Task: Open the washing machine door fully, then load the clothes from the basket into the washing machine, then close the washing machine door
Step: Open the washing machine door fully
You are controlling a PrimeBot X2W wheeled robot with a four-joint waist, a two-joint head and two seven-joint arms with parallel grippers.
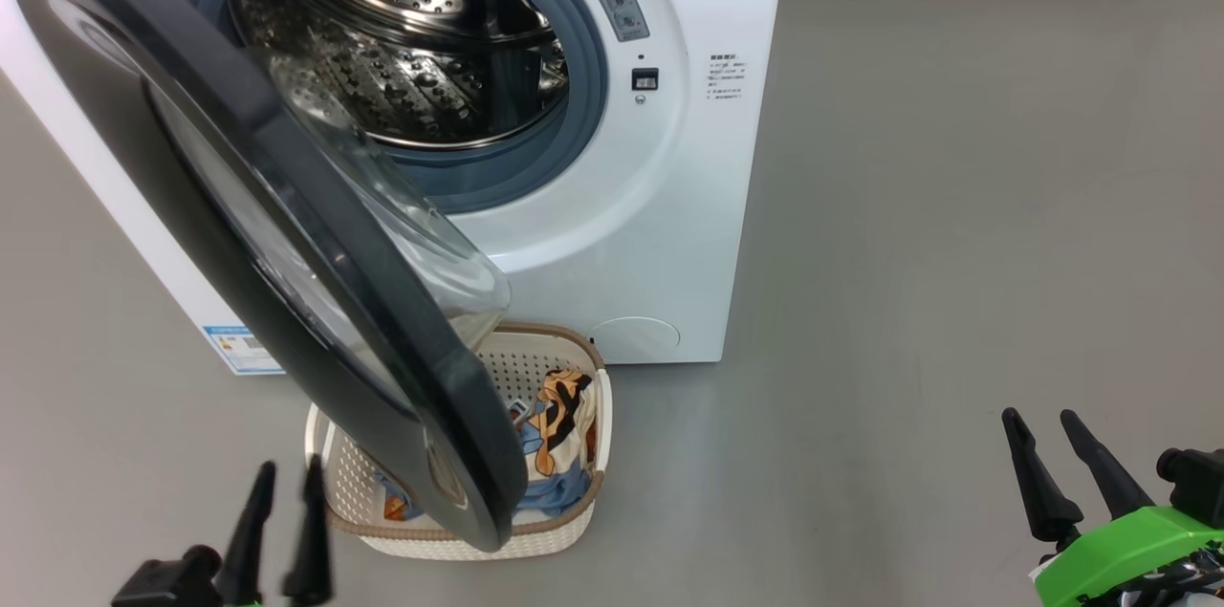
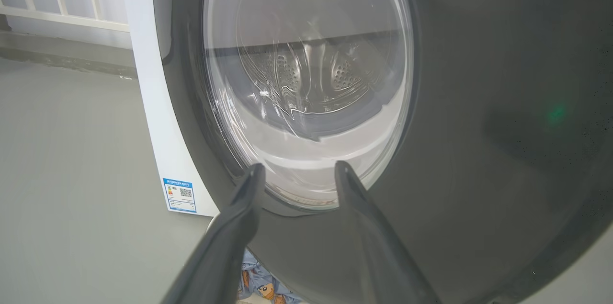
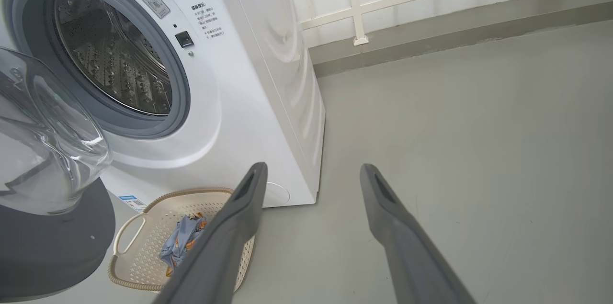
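left end effector (image 1: 290, 464): fingers upright, slightly apart | right end effector (image 1: 1039, 416): fingers tilted left, spread wide

glossy door (image 1: 368, 306), perforated steel drum (image 1: 402, 33)

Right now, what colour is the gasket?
The gasket is bluish grey, clearest in the head view.

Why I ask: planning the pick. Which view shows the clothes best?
Head view: it looks down on the clothes in the basket, door hiding some. Right wrist: a small bunch. Left wrist: a scrap.
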